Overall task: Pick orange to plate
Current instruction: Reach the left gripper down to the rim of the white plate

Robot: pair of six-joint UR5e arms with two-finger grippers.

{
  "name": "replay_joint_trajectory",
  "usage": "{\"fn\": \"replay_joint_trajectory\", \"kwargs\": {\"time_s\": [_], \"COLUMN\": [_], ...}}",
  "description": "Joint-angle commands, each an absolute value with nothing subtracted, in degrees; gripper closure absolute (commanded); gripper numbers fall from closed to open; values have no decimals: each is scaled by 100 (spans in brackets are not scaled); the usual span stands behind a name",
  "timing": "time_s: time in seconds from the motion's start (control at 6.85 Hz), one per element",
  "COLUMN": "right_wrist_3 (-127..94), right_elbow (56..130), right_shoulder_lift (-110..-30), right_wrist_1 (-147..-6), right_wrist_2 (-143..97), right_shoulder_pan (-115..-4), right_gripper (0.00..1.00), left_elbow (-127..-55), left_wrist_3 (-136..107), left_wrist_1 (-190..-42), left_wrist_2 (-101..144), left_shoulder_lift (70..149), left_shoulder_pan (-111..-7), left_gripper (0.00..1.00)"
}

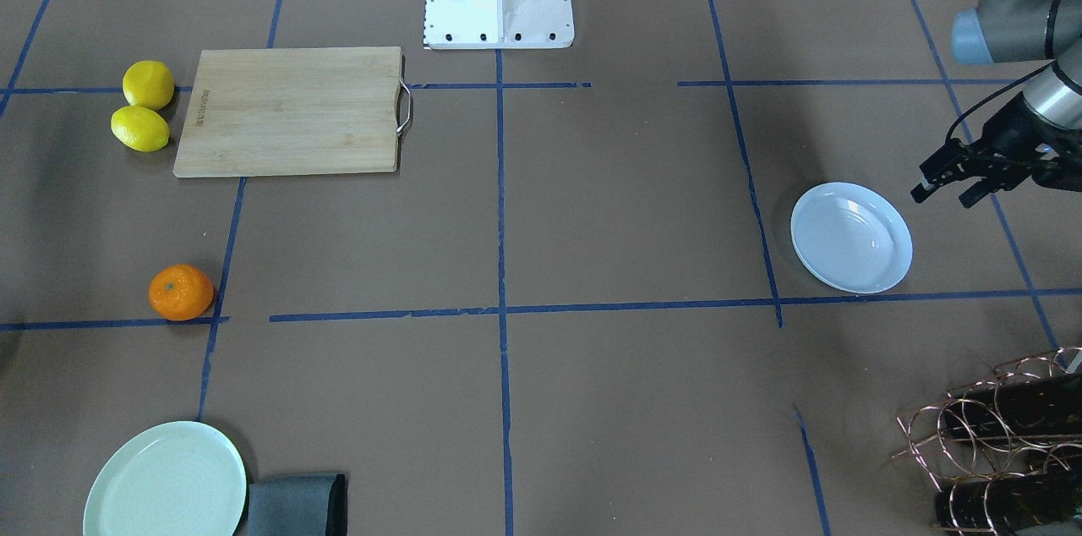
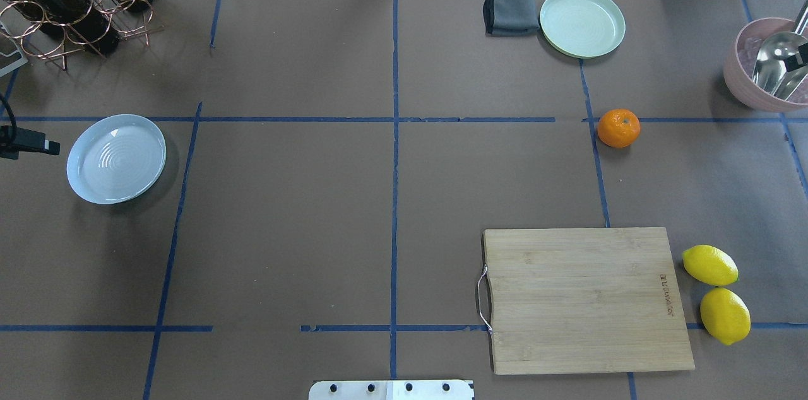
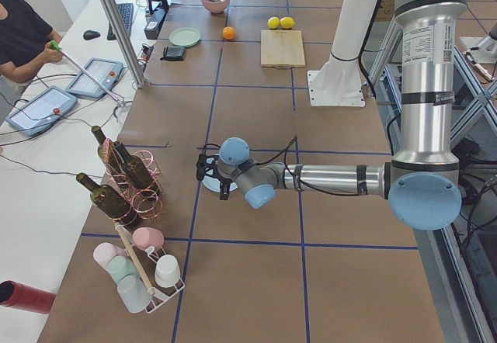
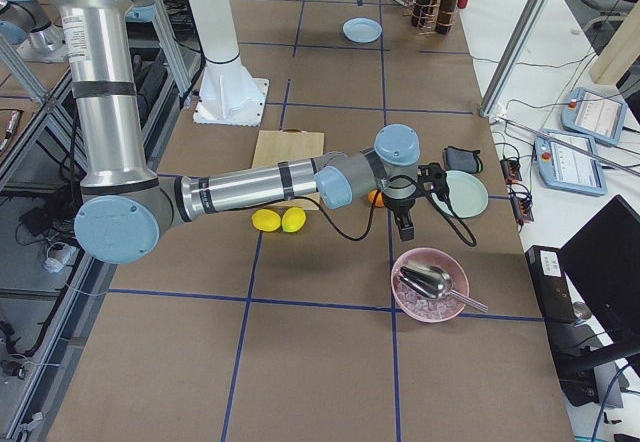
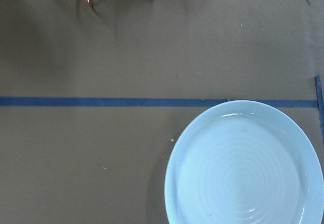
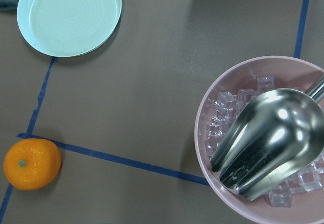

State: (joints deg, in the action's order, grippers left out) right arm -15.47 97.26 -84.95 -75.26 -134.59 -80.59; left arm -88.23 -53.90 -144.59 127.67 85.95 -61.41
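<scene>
The orange [image 2: 618, 127] lies on the brown table by a blue tape line, far right in the overhead view and low left in the right wrist view [image 6: 32, 163]. Nothing touches it. The pale blue-white plate [image 2: 116, 158] sits empty at the far left of the table and fills the lower right of the left wrist view [image 5: 243, 168]. My left gripper [image 1: 947, 185] hovers open just outside the plate's [image 1: 851, 237] outer side, holding nothing. My right gripper [image 4: 406, 230] hangs between the orange and the pink bowl; it is open.
A pink bowl [image 2: 738, 72] of ice with a metal scoop stands at the right edge. A mint-green plate [image 2: 582, 21] and a grey cloth [image 2: 510, 10] lie beyond the orange. Nearer me are a wooden board [image 2: 587, 299] and two lemons [image 2: 710, 265]. A bottle rack [image 2: 69, 2] stands far left.
</scene>
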Motion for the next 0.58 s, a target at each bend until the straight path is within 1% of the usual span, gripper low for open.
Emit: {"fn": "replay_joint_trajectory", "kwargs": {"time_s": [0.0, 0.29, 0.44], "right_wrist_3": [-1670, -1679, -1679], "right_elbow": [9896, 9975, 9976], "right_shoulder_lift": [-8569, -8569, -8569], "right_wrist_1": [-7523, -7532, -7532], "right_wrist_2": [-13482, -13526, -13526], "right_shoulder_pan": [-8060, -8060, -8060], "right_gripper": [0, 0, 0], "left_elbow": [-8815, -8702, -8571], "left_wrist_3": [-5642, -5634, -5634], "left_wrist_1": [-14528, -14502, -14502], "left_wrist_2": [12184, 12042, 11971], "left_shoulder_lift": [8587, 8639, 8761], "left_shoulder_pan": [-5854, -5845, -5819], "left_gripper": [15, 26, 28]}}
